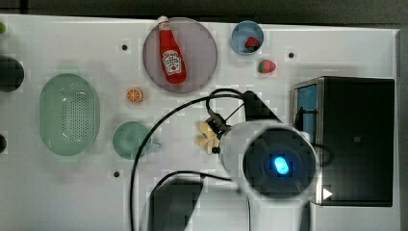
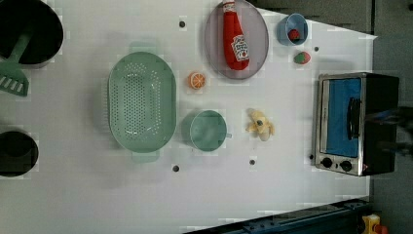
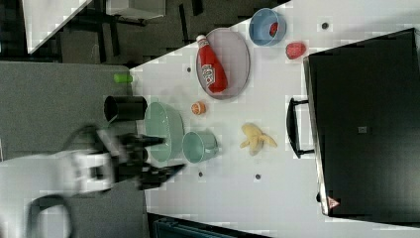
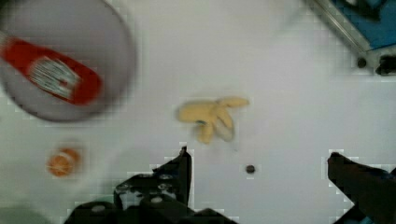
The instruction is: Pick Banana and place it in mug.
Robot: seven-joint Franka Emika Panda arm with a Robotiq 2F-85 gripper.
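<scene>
Above the worktop [image 2: 97, 195], the tool [image 4: 259, 163] hangs with its two dark fingers [image 4: 180, 170] spread wide and nothing between them; in the wrist view the bare white surface and a small dark hole show in the gap. Just beyond the fingertips in that view lies the banana [image 4: 212, 116], a pale-yellow peeled toy flat on the worktop and apart from the fingers. In the right view the tool [image 3: 161, 156] shows blurred, near the colander's [image 3: 166, 129] end. In the left view the banana [image 2: 260, 124] lies between the mug [image 2: 207, 130] and the toaster oven [image 2: 358, 122], near the mug's stub handle but not touching it. The teal mug stands upright with its mouth open, just beside the pale-green colander [image 2: 141, 102] on the left view's left. Further up in the left view, an orange slice [image 2: 197, 80] sits near the colander, and a ketchup bottle [image 2: 234, 36] lies on a grey plate [image 2: 258, 44]. Beside the plate, a blue bowl [image 2: 285, 24] holds a strawberry, and another strawberry [image 2: 302, 58] rests on the worktop close by.
</scene>
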